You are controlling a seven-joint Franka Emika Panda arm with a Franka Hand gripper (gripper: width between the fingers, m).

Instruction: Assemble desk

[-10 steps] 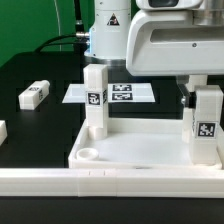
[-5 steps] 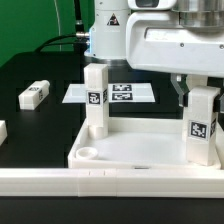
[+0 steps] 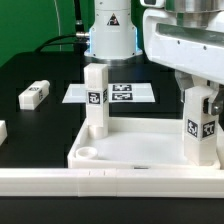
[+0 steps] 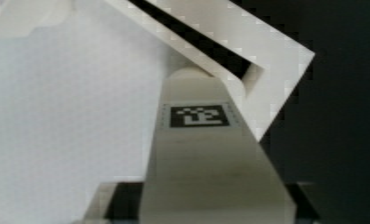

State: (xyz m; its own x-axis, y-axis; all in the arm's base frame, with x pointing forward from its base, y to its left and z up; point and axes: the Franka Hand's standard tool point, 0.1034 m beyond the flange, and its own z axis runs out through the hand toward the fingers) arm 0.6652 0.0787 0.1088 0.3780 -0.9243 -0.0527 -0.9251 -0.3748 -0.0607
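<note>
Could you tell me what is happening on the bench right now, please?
The arm is assembling a desk. Its gripper holds the third leg upright on the tabletop, at the exterior view's right. Two legs already stand on the tabletop, and a loose leg lies on the black table.

Arm [image 3: 185, 50] showing glossy white rounded shells w/ silver joint up top; white base [image 3: 110, 38] wearing sm. triangle sticker [image 3: 110, 19]; black cables [image 3: 72, 30] trailing behind it.
</note>
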